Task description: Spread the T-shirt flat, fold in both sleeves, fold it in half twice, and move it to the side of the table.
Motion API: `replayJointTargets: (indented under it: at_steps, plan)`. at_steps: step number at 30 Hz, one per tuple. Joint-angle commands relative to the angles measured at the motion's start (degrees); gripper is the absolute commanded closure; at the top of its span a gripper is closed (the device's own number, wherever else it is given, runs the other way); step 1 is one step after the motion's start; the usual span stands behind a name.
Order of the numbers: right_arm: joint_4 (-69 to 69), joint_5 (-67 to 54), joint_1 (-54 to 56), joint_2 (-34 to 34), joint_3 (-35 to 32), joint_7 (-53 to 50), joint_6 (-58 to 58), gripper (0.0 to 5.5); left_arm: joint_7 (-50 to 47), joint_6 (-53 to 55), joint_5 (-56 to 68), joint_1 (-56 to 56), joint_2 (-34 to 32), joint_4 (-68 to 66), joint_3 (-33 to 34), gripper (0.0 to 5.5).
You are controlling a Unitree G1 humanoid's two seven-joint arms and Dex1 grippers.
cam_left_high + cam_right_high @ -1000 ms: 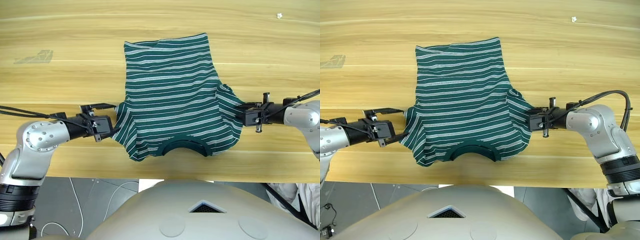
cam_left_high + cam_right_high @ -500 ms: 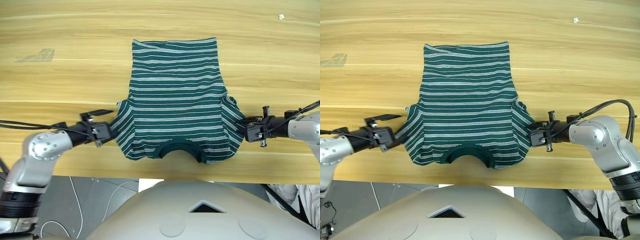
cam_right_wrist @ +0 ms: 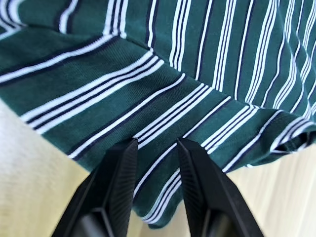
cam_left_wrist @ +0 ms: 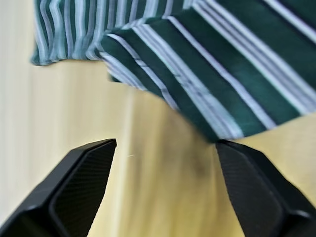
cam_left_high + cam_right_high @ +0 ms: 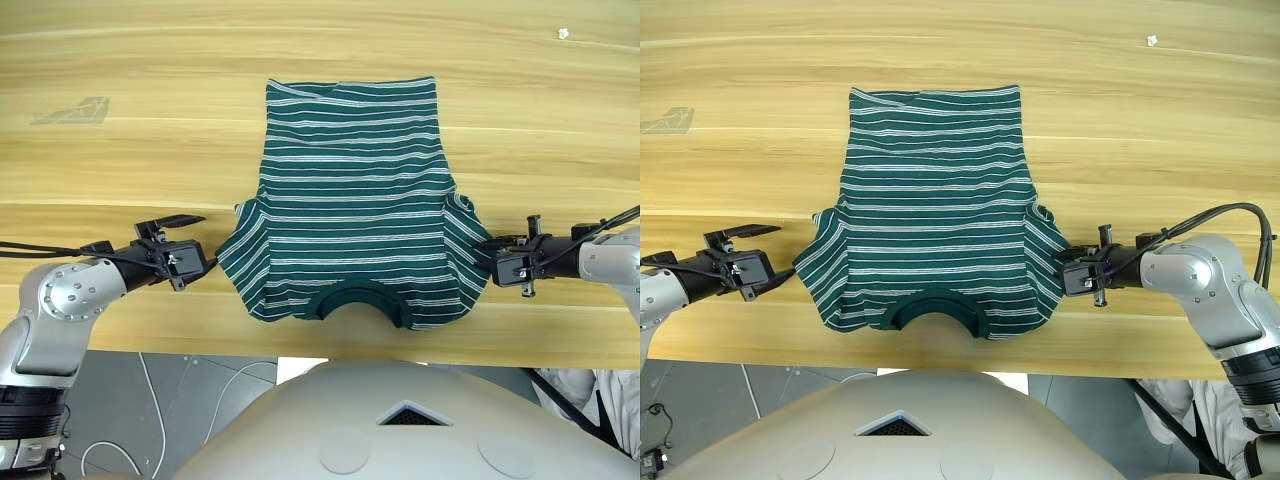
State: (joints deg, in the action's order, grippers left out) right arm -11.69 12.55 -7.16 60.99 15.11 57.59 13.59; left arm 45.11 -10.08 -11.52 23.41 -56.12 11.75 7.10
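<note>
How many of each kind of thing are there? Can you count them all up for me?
T-shirt: 1
End effector: 2 (left end effector, right end effector)
Table: 1
Small white scrap: 1
Grey patch: 1
Total: 6
</note>
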Motion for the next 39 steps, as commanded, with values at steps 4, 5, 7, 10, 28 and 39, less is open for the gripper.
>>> replayJointTargets:
  at_steps: [4,5,7,10,28,39]
  plan:
    - [-0.1,0.7,-1.5,0.4,0.0,1.1,-0.8,4.02,-0.5,3.0,2.1,-3.3,-0.4,7.2,6.2,1.74]
    - [-0.1,0.8,-1.6,0.3,0.1,1.2,-0.8,4.02,-0.3,3.4,1.8,-3.1,0.2,7.9,4.9,1.74]
    - [-0.2,1.0,-1.5,0.1,0.2,1.1,-0.8,4.02,0.6,4.0,1.4,-2.4,1.5,8.8,1.0,1.74]
    - [-0.4,1.4,-1.5,0.1,0.2,1.0,-0.9,4.02,1.5,3.7,-0.2,-1.6,3.2,8.2,-5.4,1.74]
    - [-0.2,1.5,-2.8,0.3,0.3,0.9,-1.0,4.02,-3.4,-2.2,-5.1,-0.4,0.1,-2.6,-6.7,1.74]
    - [-0.7,0.8,-1.8,-1.2,-0.2,0.2,-0.6,4.02,-6.7,-5.9,-5.6,0.8,1.2,-4.2,-6.7,1.74]
